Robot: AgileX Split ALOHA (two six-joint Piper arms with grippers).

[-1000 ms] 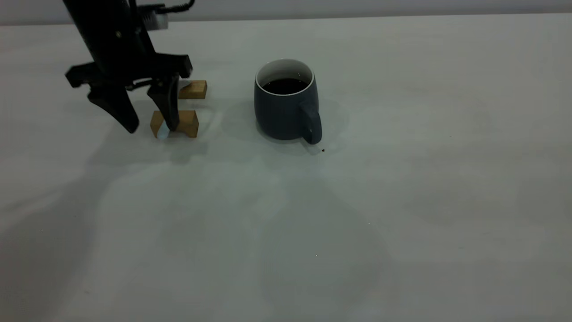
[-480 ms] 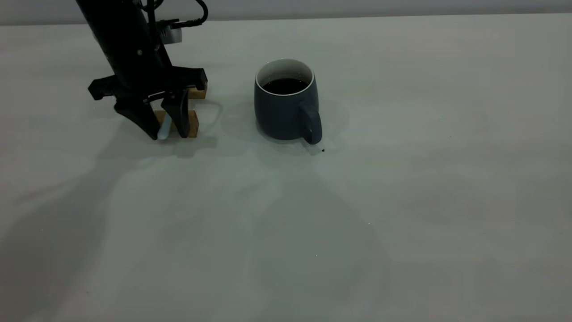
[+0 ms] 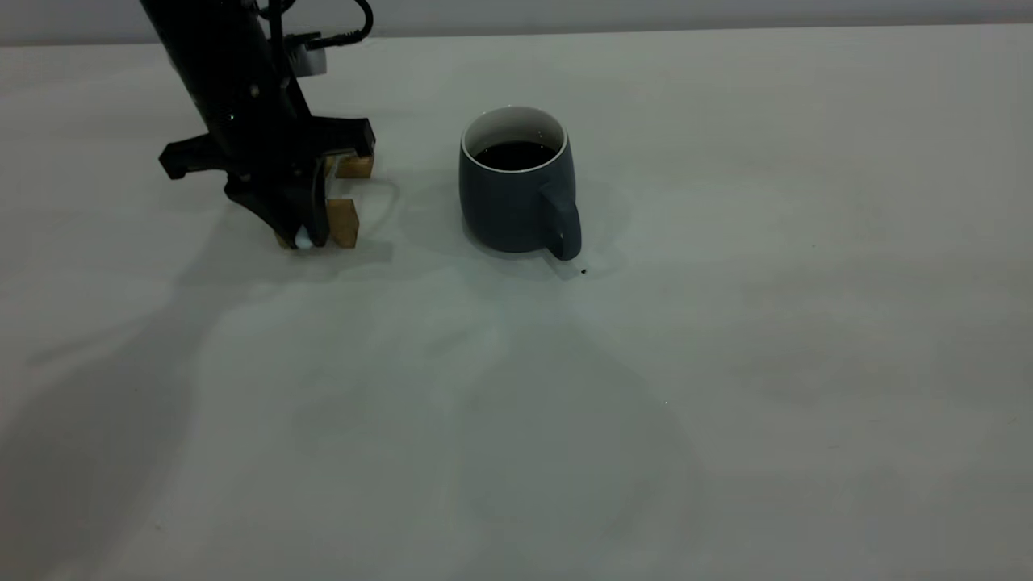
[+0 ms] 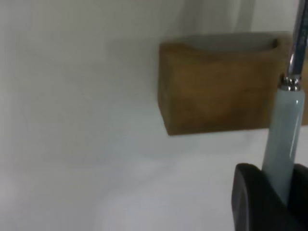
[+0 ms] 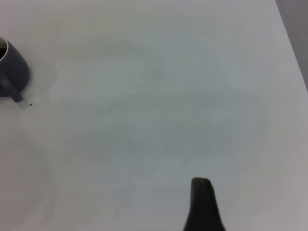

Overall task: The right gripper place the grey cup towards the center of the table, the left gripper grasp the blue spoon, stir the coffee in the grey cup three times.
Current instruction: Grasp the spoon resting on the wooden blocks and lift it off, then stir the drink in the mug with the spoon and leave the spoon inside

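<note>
left gripper (image 3: 300, 236) clamped on the blue spoon (image 4: 285, 139) by the wooden blocks (image 3: 342, 222) | grey cup (image 3: 516, 190) of coffee (image 3: 515, 155) mid-table, untouched | right gripper (image 5: 204, 207) far off, can't tell its grip

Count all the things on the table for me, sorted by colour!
Brown: 2, the two wooden blocks
Grey: 1, the grey cup with dark coffee inside
Blue: 1, the blue spoon, pinched in the jaws of the left gripper
Total: 4 things on the table
</note>
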